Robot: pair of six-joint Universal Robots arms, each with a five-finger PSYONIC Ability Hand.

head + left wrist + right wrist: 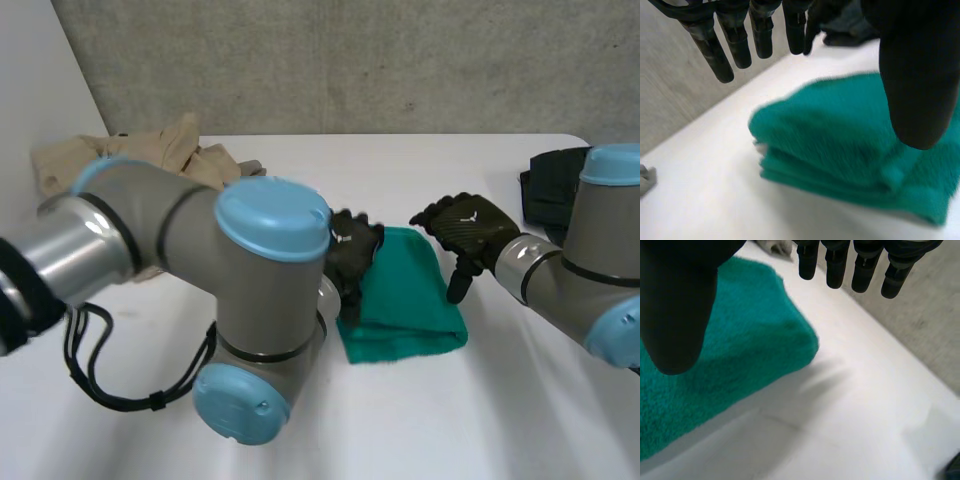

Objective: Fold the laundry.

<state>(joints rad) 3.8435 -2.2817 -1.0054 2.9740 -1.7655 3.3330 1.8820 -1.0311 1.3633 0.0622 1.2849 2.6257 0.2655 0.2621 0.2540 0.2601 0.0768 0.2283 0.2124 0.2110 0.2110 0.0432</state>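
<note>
Left hand (352,252) hovers loose-fingered and empty at the left edge of the folded green towel (408,300), which lies in the middle of the white table (480,420). Over at its far right corner the right hand (468,230) hangs just as relaxed, holding nothing. The towel sits squarely between them, and the left looks the closer.

A white table (420,160) — and behind it, a grey speckled wall (350,60).

white table (450,400) | folded green towel (405,300) | beige clothes pile (160,145) | black item (548,190)
</note>
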